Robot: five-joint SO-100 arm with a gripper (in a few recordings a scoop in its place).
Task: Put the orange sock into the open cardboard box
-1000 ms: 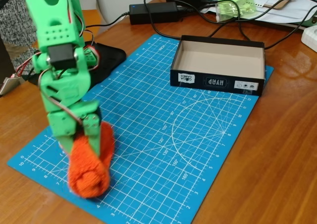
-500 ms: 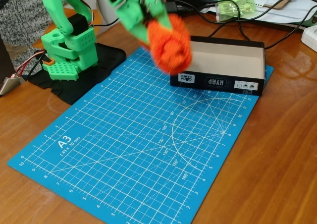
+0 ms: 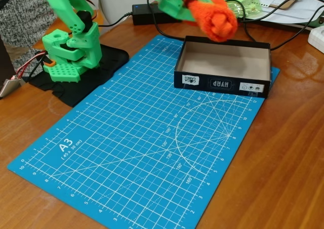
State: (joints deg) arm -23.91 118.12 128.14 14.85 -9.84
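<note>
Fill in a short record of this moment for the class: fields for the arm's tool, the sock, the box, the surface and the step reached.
tool: green tool, shut on the orange sock, raised above the table
orange sock: held in the air, its rounded end over the far edge of the box in the fixed view
open cardboard box: black outside, tan inside, nothing lying in it, resting on the far right corner of the mat
surface: blue cutting mat on a wooden table
step: sock carried to the box, not yet released
</note>
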